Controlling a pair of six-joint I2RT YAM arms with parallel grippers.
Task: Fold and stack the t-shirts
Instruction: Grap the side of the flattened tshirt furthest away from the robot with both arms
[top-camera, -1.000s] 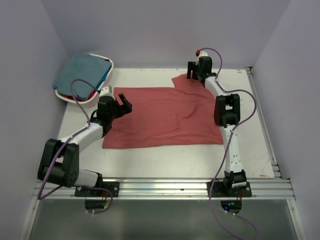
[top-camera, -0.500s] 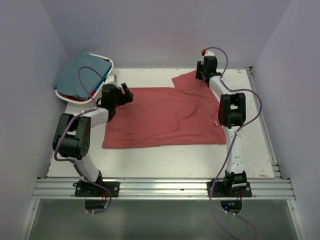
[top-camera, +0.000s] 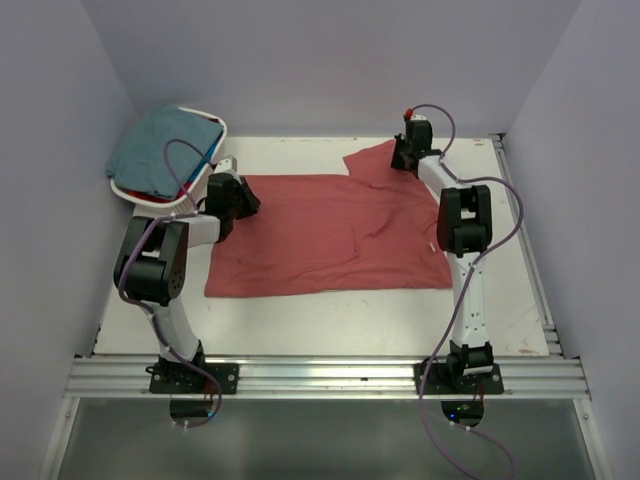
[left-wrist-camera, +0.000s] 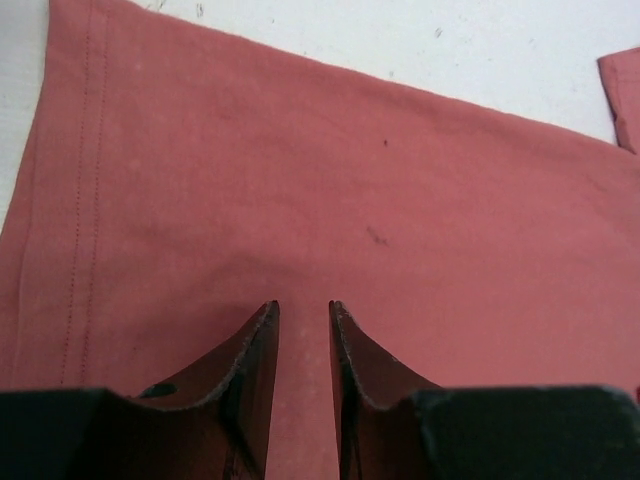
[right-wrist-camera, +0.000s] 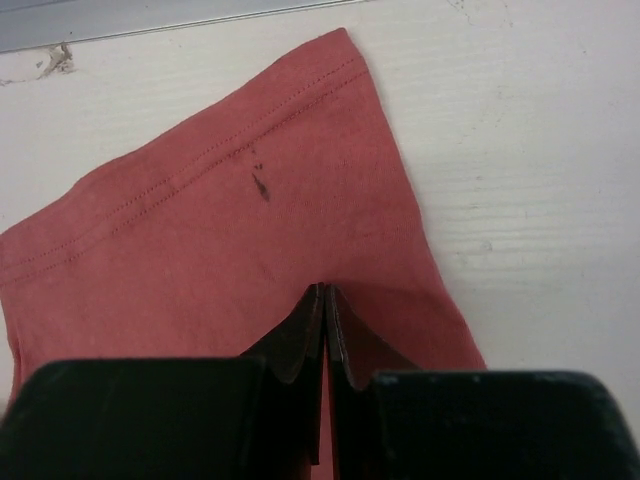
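At the left hand (left-wrist-camera: 303, 310), fingers narrowly apart, tips down on the brick-red t-shirt (left-wrist-camera: 420, 190); cannot tell whether any cloth is pinched between. Stitched hem edge just to the left of this hand. At the right hand (right-wrist-camera: 325, 290), fingers closed together on a sleeve of the same shirt, near its hemmed edge, with bare table (right-wrist-camera: 520, 150) just right and beyond. Seen from above only: shirt spread flat between both hands, free table toward the arm bases, and beyond-left of the left hand a white basket (top-camera: 223, 130) with a teal t-shirt (top-camera: 160, 150) on top. Seen in wrist views only: stitching, small dark spots.
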